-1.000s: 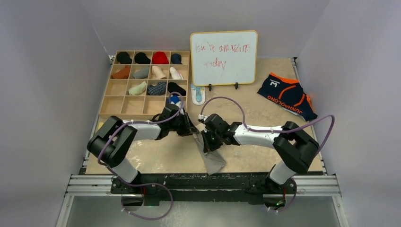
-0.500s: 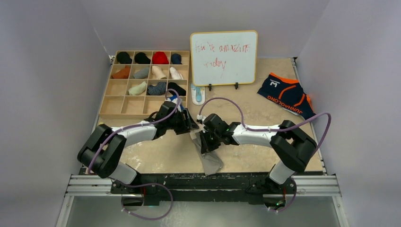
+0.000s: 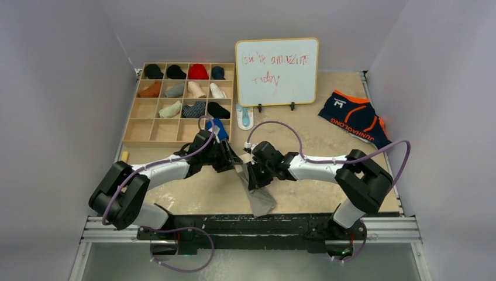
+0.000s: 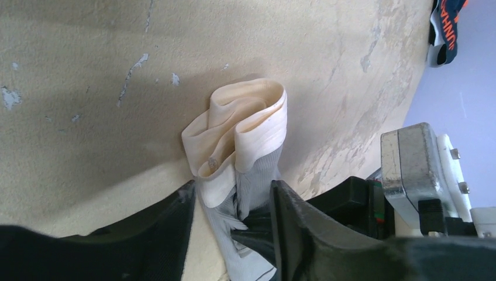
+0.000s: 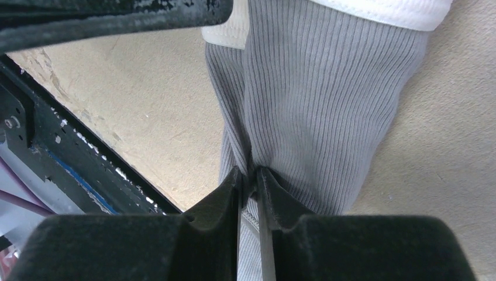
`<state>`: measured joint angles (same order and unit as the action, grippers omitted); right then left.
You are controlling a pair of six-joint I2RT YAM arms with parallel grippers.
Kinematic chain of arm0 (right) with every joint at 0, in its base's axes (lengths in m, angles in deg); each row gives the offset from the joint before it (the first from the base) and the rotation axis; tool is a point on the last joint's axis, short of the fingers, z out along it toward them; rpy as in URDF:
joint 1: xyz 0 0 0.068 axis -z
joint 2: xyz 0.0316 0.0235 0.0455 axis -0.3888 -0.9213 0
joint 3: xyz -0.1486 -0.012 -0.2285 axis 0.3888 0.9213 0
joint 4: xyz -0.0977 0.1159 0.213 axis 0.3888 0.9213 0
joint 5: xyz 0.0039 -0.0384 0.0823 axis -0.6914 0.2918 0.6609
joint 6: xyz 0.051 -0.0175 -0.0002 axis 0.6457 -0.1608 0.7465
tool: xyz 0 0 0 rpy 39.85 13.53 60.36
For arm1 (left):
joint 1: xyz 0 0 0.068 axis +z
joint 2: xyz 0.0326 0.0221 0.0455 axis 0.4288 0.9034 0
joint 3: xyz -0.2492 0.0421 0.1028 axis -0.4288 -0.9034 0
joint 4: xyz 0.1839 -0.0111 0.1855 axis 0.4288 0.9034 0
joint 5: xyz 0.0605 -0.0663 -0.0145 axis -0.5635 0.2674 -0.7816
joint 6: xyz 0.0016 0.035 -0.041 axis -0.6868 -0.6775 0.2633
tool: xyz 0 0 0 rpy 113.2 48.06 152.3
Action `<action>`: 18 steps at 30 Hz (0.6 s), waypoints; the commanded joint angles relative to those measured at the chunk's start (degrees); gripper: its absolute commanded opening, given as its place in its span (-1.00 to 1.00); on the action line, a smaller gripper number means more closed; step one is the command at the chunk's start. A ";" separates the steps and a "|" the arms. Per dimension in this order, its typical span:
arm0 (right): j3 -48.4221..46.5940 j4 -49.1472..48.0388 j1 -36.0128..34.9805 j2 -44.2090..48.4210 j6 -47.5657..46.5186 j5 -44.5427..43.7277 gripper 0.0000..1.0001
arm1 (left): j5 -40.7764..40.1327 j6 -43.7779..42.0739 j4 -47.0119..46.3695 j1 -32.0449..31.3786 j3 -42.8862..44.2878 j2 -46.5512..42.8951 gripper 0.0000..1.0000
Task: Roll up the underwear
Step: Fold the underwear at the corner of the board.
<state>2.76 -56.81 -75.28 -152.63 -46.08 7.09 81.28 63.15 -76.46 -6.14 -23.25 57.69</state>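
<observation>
Now the grey briefs (image 3: 262, 199) are seen at the middle of the table (image 3: 199, 196), close to its near edge, gathered into a narrow strip. The long axis is run slantwise between the two arms, from the cream waistband (image 4: 240, 126) at the far-left end down to the near-right end. The navy briefs (image 3: 354, 117) are left well apart at the far right, untouched.

The right gripper (image 5: 250, 175) is clamped on a fold of the ribbed grey cloth part-way along the strip, and a pinch of fabric is seen squeezed between its fingers. The left gripper (image 4: 234, 190) is partly open and closing, its jaws set astride the strip just short of the bunched waistband, with cloth between them but no squeeze to be made out. Whether the strip is lifted clear of the table cannot be told.

So the waistband end is nearer the left arm and lies straight ahead of that gripper's fingers, while the rest is trailed away towards the near right. A roll, it may be judged, would be started at the waistband and carried along that axis, with the strip pinned by the right gripper. No roll is formed yet, so an early stage is judged.
</observation>
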 commanded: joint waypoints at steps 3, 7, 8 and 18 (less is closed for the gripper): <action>1.46 1.59 -0.33 0.51 -0.03 -2.10 -0.64 | 2.39 1.51 -5.79 0.02 -0.71 1.24 -0.34; 1.55 1.29 -0.25 0.78 0.06 -1.85 -0.64 | 2.75 1.36 -7.58 0.02 -0.99 2.95 -0.73; 1.55 1.18 -0.30 0.92 -0.01 -1.57 -0.64 | 2.92 1.22 -8.24 -0.02 -1.06 3.44 -0.83; 1.74 1.94 -0.31 2.62 -2.41 2.53 -0.61 | -0.32 -1.79 -11.51 0.07 -0.82 5.99 -1.00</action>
<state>3.68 -57.21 -75.28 -151.41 -46.72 7.37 82.77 63.83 -84.26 -6.14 -23.62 63.22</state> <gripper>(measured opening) 0.191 0.003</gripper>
